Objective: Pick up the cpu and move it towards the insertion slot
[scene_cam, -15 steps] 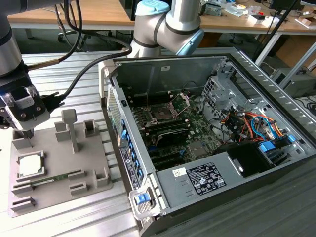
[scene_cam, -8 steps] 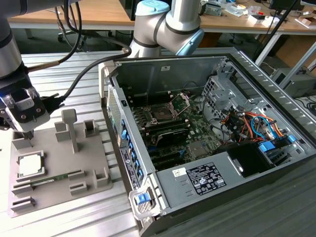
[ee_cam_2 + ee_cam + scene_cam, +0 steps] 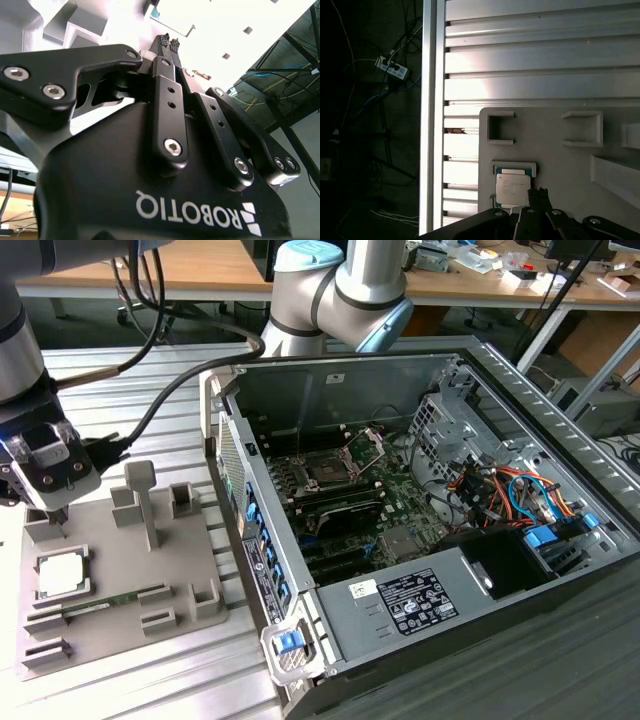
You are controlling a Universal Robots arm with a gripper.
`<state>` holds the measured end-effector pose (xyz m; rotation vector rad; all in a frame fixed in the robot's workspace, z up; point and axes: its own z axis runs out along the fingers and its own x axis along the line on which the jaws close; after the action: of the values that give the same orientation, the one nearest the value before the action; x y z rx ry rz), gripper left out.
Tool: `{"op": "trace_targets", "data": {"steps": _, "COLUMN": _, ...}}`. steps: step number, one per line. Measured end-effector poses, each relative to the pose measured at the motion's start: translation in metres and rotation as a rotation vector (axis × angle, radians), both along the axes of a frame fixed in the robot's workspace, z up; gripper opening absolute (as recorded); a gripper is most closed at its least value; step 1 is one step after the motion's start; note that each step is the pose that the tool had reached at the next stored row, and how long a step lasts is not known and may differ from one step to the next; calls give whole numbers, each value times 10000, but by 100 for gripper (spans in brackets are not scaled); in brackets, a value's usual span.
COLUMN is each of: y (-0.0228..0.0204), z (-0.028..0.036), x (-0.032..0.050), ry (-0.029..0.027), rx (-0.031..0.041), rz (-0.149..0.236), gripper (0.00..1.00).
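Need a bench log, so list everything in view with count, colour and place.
ribbed aluminium table: one, silver, bearing everything else.
moulded plastic tray: one, grey, on the table, exterior view's left.
flat square silvery metal-lidded chip: one, silver-white, on the tray.
thin long memory stick: one, green, in the tray beside the chip.
open metal computer case: one, grey, exterior view's right.
square metal-framed socket: one, dark, inside the case.
robot arm: one, silver and blue, behind the case.
pincer: one, black, shut, above the tray near the chip.
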<state>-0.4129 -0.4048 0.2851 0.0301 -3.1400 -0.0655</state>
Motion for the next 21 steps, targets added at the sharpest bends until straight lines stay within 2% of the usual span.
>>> {"op": "trace_targets", "data": {"steps": 21, "y": -13, "z": -74, "x": -29, "ry": 0, "rx": 0, "rz": 0, "gripper": 11}}
